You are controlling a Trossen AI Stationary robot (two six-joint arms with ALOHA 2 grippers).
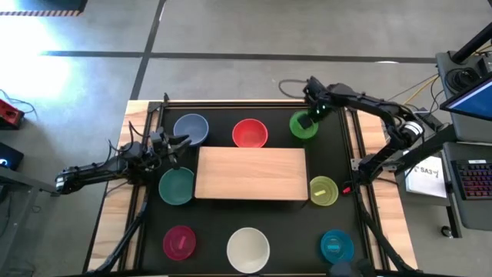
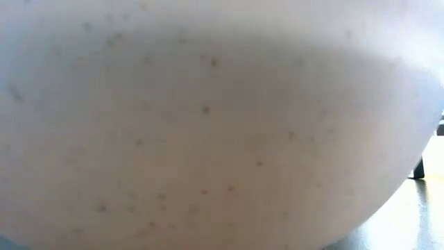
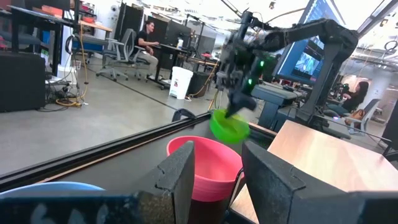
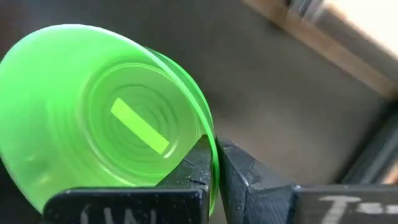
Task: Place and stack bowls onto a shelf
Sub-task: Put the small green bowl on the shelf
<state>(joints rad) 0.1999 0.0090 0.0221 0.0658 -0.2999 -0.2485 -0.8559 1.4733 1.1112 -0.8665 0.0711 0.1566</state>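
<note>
My right gripper (image 1: 314,115) is shut on the green bowl (image 1: 302,125) near the table's far right corner. My left gripper (image 1: 175,145) is open and touches nothing. It hovers between the blue-grey bowl (image 1: 191,128) and the teal-green bowl (image 1: 177,185), left of the shelf (image 1: 251,173). The pale wood shelf stands raised above the black tabletop with nothing on it. The red bowl (image 1: 250,132) stands beyond its far edge and the yellow-green bowl (image 1: 324,191) to its right. The magenta (image 1: 179,242), cream-white (image 1: 247,248) and teal-blue (image 1: 336,246) bowls stand along the near side. My right gripper pinches the green bowl's rim (image 4: 210,144), one finger (image 4: 186,171) inside the bowl and the other (image 4: 249,174) outside its wall. The fingers come from above. In the left wrist view the green bowl (image 3: 230,126) hangs tilted below the gripper, lifted off the table.
The cream-white bowl's wall (image 2: 208,125) fills the low view and hides the table behind it. The tabletop has raised wooden side edges (image 1: 115,192). Beyond the table lie cables and a workstation with a keyboard (image 1: 470,181). People sit at desks far off in the room.
</note>
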